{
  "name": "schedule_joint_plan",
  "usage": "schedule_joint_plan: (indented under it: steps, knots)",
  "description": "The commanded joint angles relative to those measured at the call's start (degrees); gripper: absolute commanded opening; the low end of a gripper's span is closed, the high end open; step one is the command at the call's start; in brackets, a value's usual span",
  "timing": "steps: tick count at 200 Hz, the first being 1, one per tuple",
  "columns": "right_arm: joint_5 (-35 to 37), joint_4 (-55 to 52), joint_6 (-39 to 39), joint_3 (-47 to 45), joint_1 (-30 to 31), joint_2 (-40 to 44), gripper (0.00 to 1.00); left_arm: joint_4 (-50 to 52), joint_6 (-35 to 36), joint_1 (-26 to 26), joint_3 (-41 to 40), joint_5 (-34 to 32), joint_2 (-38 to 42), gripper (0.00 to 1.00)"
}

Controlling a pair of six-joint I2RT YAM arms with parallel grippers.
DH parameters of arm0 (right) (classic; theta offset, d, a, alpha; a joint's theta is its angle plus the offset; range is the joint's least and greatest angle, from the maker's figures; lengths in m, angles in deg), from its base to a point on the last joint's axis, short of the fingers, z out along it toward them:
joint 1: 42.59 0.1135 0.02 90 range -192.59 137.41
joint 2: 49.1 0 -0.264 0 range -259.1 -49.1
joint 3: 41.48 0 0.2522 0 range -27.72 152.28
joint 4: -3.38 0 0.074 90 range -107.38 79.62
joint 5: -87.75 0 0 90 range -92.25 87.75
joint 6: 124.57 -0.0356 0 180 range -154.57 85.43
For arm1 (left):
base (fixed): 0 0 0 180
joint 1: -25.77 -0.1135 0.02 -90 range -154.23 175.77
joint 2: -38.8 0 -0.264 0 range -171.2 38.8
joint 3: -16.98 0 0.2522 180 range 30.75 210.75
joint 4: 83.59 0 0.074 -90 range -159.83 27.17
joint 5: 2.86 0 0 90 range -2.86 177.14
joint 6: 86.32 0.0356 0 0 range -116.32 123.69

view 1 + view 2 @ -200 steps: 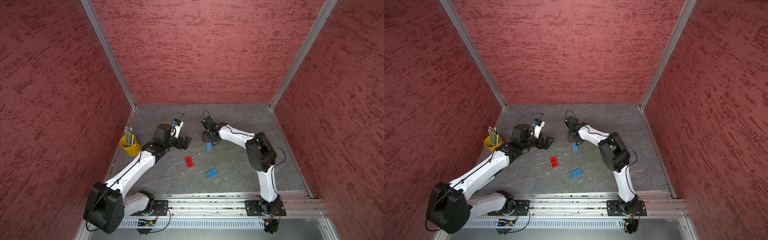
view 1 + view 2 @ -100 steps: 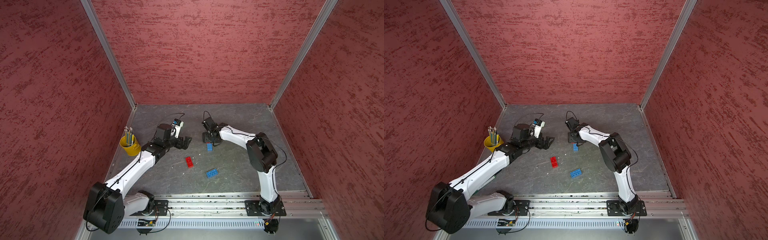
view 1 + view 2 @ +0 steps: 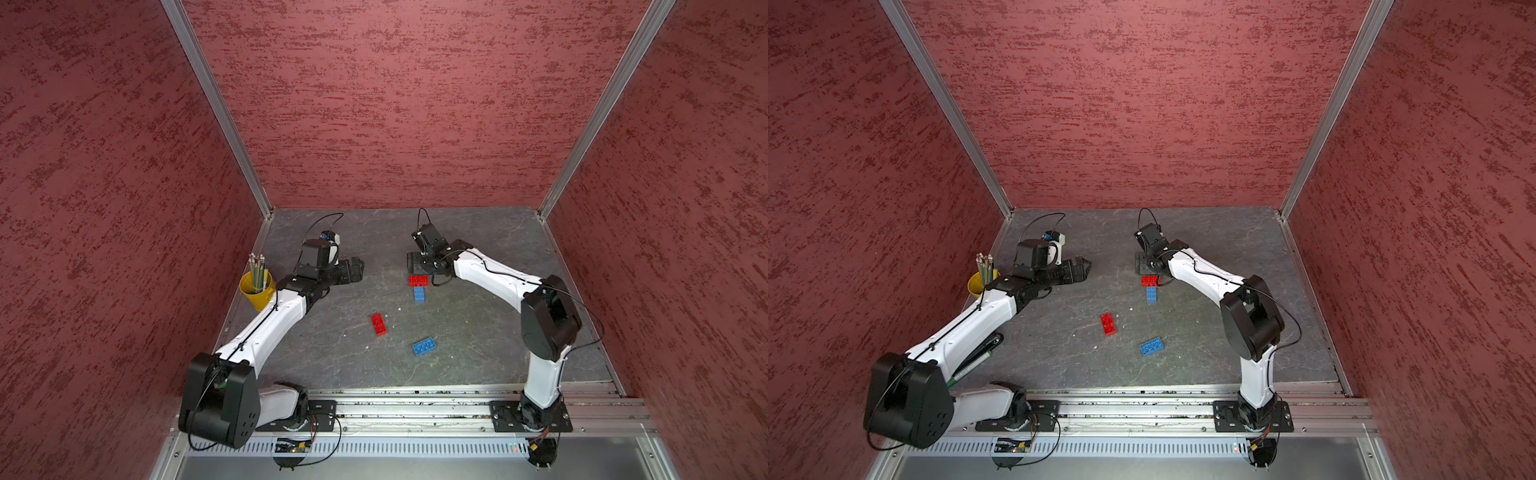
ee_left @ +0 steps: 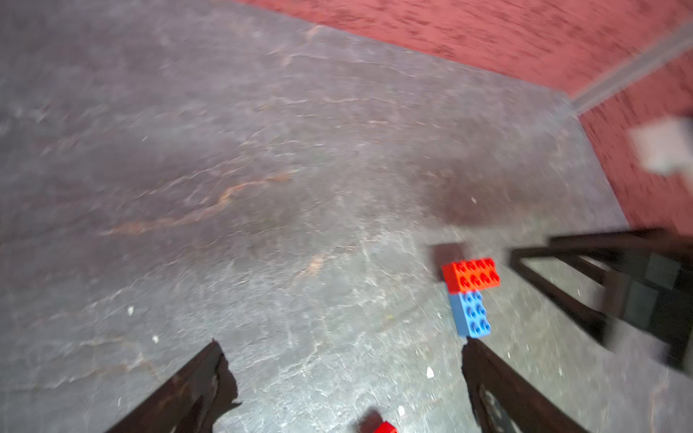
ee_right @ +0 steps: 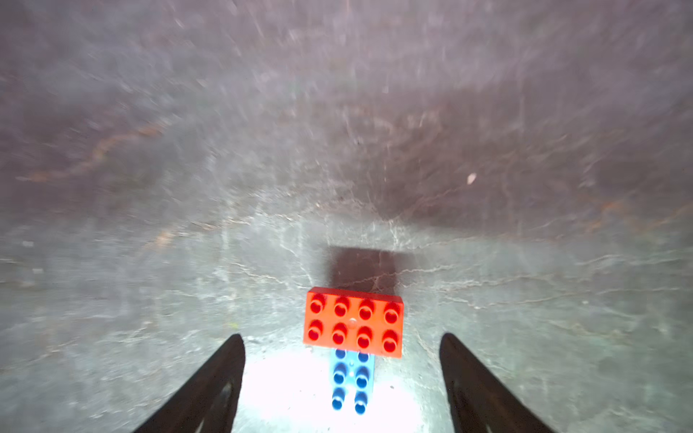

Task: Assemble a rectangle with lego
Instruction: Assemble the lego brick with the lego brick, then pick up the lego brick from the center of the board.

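The grey stone-patterned tabletop [image 3: 478,332] carries everything, with red walls on three sides. The left arm [image 3: 266,328] reaches in from the near left corner, and the right arm [image 3: 498,270] reaches in from the near right corner.

The left gripper [image 3: 358,269] is spread as wide as it goes and has hold of nothing. It is level with the middle of the left edge and points toward the centre. The right gripper [image 3: 419,266] sits just on the far side of the joined bricks. In the right wrist view its two fingers [image 5: 225,371] stand well apart on either side of them, touching neither, so it grips nothing.

A yellow cup [image 3: 257,291] of pencils stands against the left edge, beside the left arm.

Around the middle of the tabletop, the top red brick [image 3: 418,281] lies crosswise over the far end of the lower blue brick [image 3: 419,294], studs up. The pair forms a centred T, not a rectangle.

The loose red brick [image 3: 378,324] lies alone, nearer the front edge and to the left of the pair. The loose blue brick [image 3: 424,346] lies closer still to the front edge, apart from the others.
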State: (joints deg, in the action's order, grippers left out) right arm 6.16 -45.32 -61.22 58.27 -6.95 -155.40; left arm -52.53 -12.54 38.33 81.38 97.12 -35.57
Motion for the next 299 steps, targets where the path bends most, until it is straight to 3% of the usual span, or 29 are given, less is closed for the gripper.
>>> schedule_joint_plan:
  steps: [1,32,71,85,110,138,177,262,299]
  knots:
    - [2.17,0.85,1.33,-5.01,-0.41,5.23,0.8,3.45,-2.68,1.15,0.79,2.14,0.53,1.0]
    - [2.01,1.8,-4.25,-14.43,-3.9,12.61,0.77,6.66,2.64,11.1,2.04,-1.26,3.56,1.0]
    - [-0.16,4.94,-7.27,-23.55,-11.12,18.76,0.74,16.86,14.96,37.35,7.25,-11.06,0.77,1.0]
    - [-2.44,6.35,-7.29,-25.26,-13.03,19.66,0.74,19.11,21.39,44.47,7.68,-12.49,-1.31,1.0]
    - [-5.55,8.81,-7.43,-27.38,-14.89,21.05,0.73,21.61,29.58,50.73,8.16,-12.4,-5.44,0.97]
    - [-7.64,11.33,-7.7,-29.95,-15.86,22.73,0.73,19.88,32.63,52.51,8.33,-12.88,-10.23,0.95]
    - [-9.26,13.38,-8.15,-33.69,-17.56,26.34,0.73,17.09,31.43,51.84,9.22,-12.33,-16.25,0.92]
    - [-9.65,13.76,-7.62,-34.4,-20.12,27.02,0.72,11.08,25.24,47.44,10.36,-11.52,-24.74,0.73]
    - [-9.63,13.66,-7.36,-34.51,-20.78,26.89,0.72,9.62,25.53,47.12,10.54,-8.31,-25.84,0.58]
